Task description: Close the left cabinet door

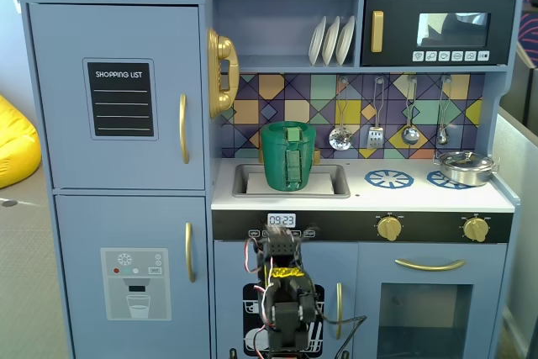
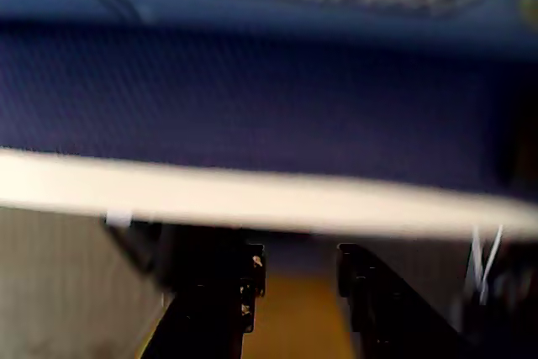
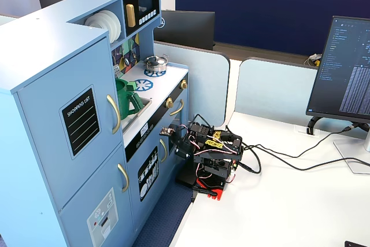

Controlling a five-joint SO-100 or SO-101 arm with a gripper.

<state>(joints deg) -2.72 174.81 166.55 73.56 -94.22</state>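
The left cabinet door [image 1: 118,98] is light blue with a black panel of white dishes and a curved gold handle [image 1: 183,128]. It lies flush with the cabinet front, shut, in both fixed views [image 3: 69,125]. My arm is folded low in front of the kitchen's middle. My gripper [image 1: 282,243] sits below the counter clock, in front of the door. In the wrist view the gripper [image 2: 298,262] has its black fingers [image 2: 244,279] apart with nothing between them. The door shows at the top of that blurred view.
A blue door with a dispenser graphic [image 1: 134,283] is to the left of the left cabinet door. A green pitcher [image 1: 288,155] stands in the sink and a steel pot [image 1: 465,167] on the stove. A monitor [image 3: 347,67] and cables [image 3: 289,160] are on the white table.
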